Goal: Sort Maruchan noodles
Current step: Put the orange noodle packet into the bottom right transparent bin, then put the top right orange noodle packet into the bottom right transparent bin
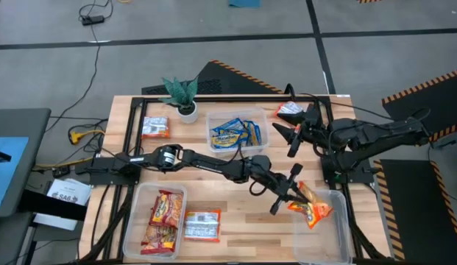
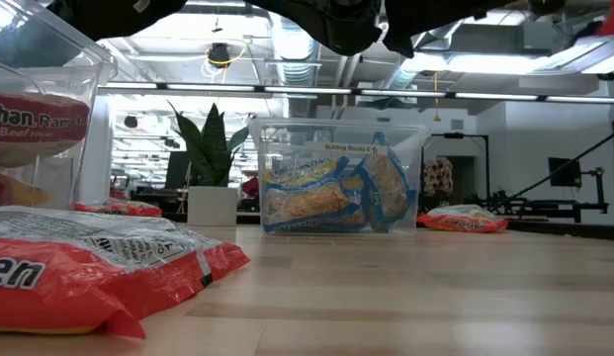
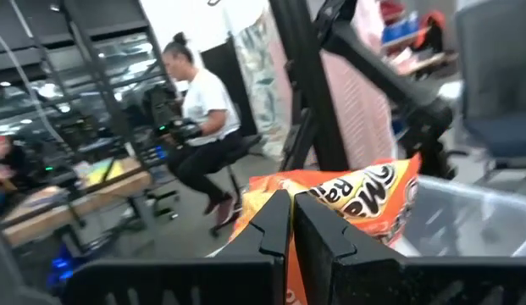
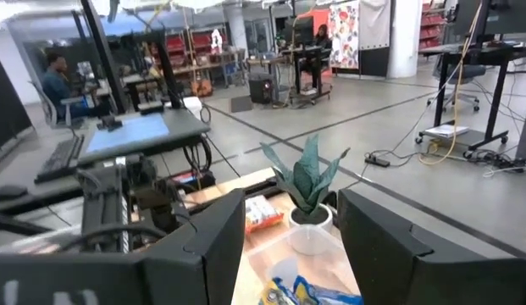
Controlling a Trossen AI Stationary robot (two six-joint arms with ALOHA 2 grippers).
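Pinching an orange noodle packet [image 1: 310,208] by one edge, the left claw [image 1: 285,193] hangs it just above the clear tub [image 1: 335,235] below it, likely so it can drop in. Its fingers [image 3: 271,227] are clamped tight on the wrapper. The right claw [image 1: 293,133] waits with jaws half open and empty, just beside the tub of blue packets [image 1: 236,134], out of the way.

The high view looked straight down on the table [image 1: 235,213]. The low view sat at tabletop level, facing the room. Each wrist view looked forward past its own fingers; the high, low and right wrist views shared the plant [image 1: 182,94].
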